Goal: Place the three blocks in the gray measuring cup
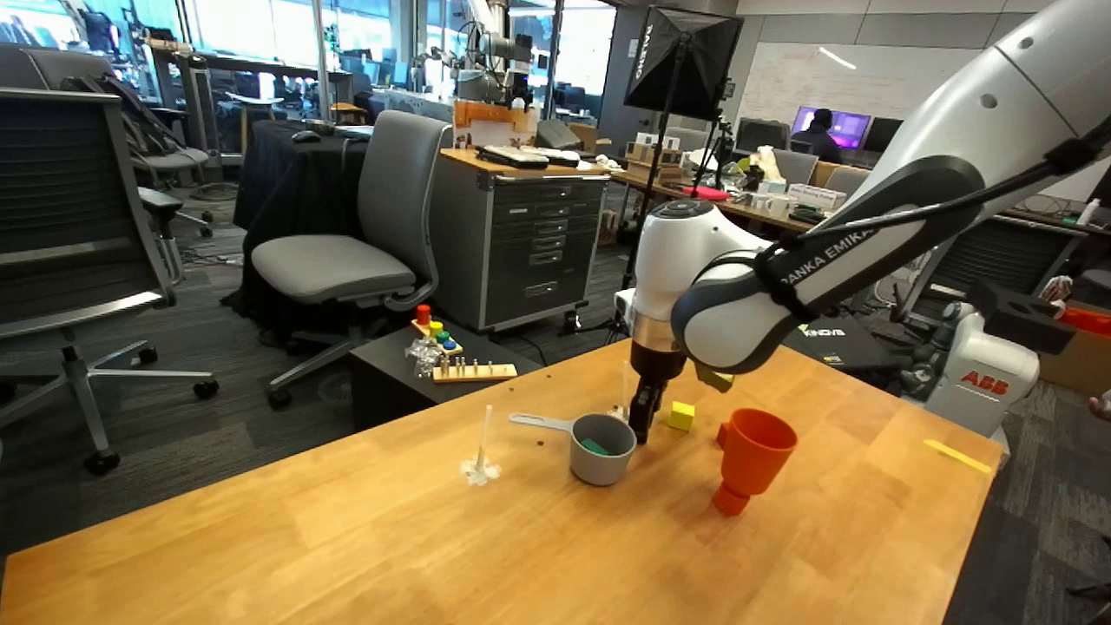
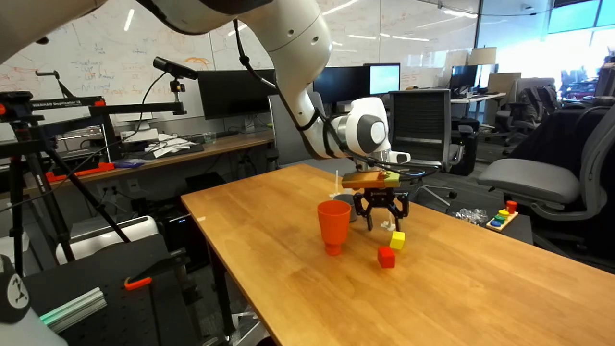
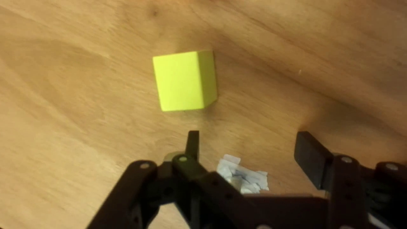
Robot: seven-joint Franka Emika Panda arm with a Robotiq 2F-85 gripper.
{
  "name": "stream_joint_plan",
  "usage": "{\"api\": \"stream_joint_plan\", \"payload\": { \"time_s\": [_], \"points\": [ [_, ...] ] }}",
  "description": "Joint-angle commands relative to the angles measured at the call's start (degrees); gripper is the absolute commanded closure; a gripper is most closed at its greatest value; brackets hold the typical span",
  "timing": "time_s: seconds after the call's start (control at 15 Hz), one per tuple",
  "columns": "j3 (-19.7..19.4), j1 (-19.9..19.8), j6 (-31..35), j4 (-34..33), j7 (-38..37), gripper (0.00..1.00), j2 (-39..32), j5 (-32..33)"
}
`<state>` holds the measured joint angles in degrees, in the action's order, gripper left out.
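Note:
The gray measuring cup (image 1: 601,469) stands upright with its pale handle pointing left; a green block (image 1: 594,446) lies inside it. In an exterior view, the cup (image 2: 354,214) is mostly hidden behind the red cup and gripper. The yellow block (image 1: 681,417) is on the table, also seen in an exterior view (image 2: 397,240) and the wrist view (image 3: 181,81). The red block (image 2: 386,257) lies beside it, and out of the wrist view. My gripper (image 2: 384,228) is open and empty, low over the table; in the wrist view its fingertips (image 3: 246,136) are below the yellow block.
A tall red tapered cup (image 1: 757,456) stands near the blocks, also in an exterior view (image 2: 334,226). A thin white stick (image 1: 483,447) is taped upright left of the measuring cup. A second taped base (image 3: 243,175) shows between my fingers in the wrist view.

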<state>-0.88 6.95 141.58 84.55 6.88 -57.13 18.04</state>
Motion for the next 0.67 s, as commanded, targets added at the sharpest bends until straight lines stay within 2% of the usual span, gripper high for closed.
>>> {"api": "stream_joint_plan", "payload": {
  "time_s": [0.0,0.6],
  "points": [
    [1.4,-1.2,-1.4,-2.0,1.9,0.00,-0.5,-2.7],
    [0.1,-1.9,-1.5,-1.6,1.2,0.00,0.0,-2.7]
  ]
}}
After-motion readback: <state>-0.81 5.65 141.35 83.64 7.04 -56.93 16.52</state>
